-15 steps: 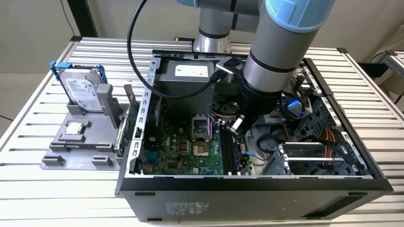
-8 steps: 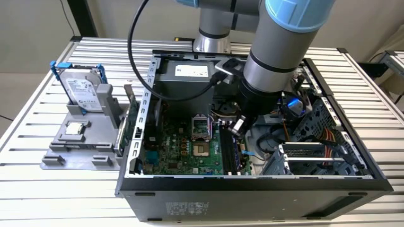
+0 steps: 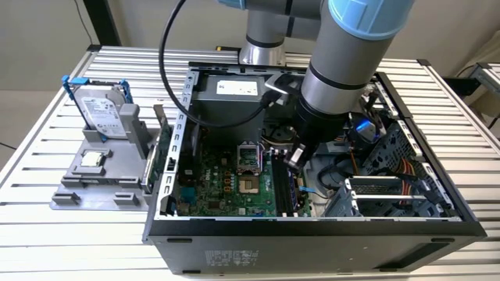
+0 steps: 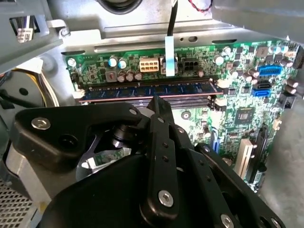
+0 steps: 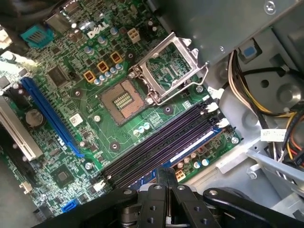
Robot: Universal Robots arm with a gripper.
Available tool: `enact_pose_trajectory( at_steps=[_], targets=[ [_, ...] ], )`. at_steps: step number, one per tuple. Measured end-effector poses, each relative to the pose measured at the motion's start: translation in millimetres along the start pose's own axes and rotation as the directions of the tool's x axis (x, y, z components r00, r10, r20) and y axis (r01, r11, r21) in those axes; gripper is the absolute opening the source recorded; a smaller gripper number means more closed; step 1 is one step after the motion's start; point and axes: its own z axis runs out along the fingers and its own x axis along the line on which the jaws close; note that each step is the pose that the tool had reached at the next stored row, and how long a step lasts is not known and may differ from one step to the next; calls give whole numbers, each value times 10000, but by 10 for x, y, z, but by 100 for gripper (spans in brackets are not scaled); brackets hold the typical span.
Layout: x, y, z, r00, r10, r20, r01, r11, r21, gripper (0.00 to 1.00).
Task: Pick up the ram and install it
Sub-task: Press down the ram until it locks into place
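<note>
Exterior view high above the open computer case (image 3: 312,225); both wrist views close over its motherboard (image 5: 85,118).

A slatted metal table (image 3: 47,246) carries an open computer case (image 3: 312,234) and a grey holder (image 3: 98,181).

an open computer case (image 3: 312,231) sits on a slatted metal bench (image 3: 70,234). inside lies a green motherboard (image 3: 222,187) with an open cpu socket (image 5: 166,66). beside the case, a grey holder (image 3: 98,175) carries an upright hard drive (image 3: 100,114).

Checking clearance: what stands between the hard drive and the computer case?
In the exterior view, a green expansion card stands upright in the grey holder, between the hard drive and the case.
</note>
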Motion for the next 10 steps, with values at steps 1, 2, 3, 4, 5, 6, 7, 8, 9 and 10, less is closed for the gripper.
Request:
enact_pose_trajectory(
  at_steps=[1,2,3,4,5,6,7,8,9,10],
  targets=[
    [0,0,0,9999,-112,-2,112,9999,1,0],
    [0,0,0,9997,-241,-7,241,9997,3,0],
    [0,0,0,9993,-387,-11,387,9993,3,0],
    [0,0,0,9986,-526,-15,526,9986,5,0],
    [0,0,0,9978,-659,-19,659,9978,6,0],
    [0,0,0,9969,-789,-23,789,9969,7,0],
    [0,0,0,9957,-923,-28,923,9957,8,0],
    [0,0,0,9945,-1044,-32,1044,9945,9,0],
    [0,0,0,9931,-1168,-35,1168,9932,9,0],
    [0,0,0,9915,-1298,-39,1298,9915,10,0]
  ],
)
